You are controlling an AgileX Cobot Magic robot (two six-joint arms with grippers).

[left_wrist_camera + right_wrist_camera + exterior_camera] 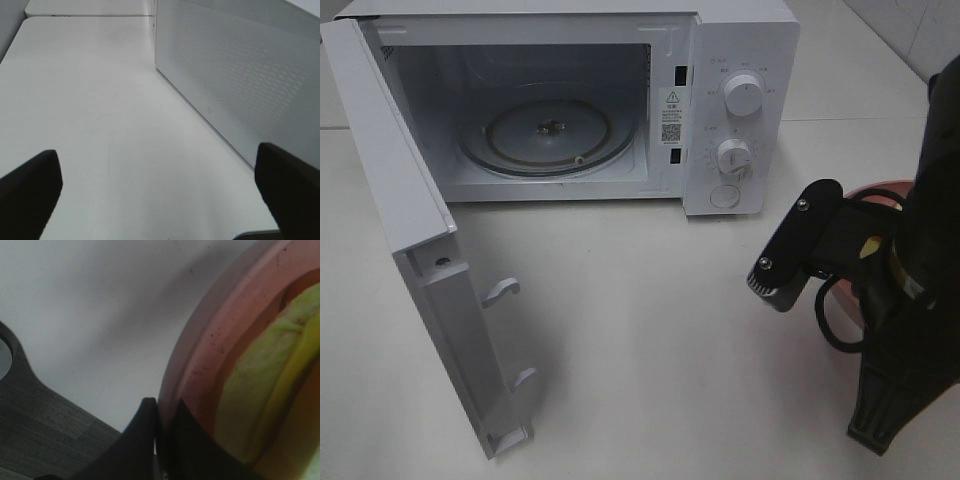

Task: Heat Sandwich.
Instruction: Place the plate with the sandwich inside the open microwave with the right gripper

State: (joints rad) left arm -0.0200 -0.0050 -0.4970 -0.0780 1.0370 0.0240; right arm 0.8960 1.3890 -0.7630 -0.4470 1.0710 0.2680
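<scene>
One pink plate (200,355) bears the sandwich (260,390); microwave door (420,250) stands open.

the table (650,340) looks smooth and matt, the microwave turntable (485,150) clear glass, the pink plate (210,350) smooth, faintly speckled.

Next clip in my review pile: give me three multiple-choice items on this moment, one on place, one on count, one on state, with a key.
1. Where is the pink plate relative to the microwave? A inside it; B outside, to its right; C on top of it.
2. How many round knobs are on its panel? A one; B two; C four.
3. The microwave's door is: A shut; B open; C missing.
Key: 1 B, its rim shows right of the panel and the turntable is bare; 2 B, one knob sits above the other; 3 B, it swings out at the left.
</scene>
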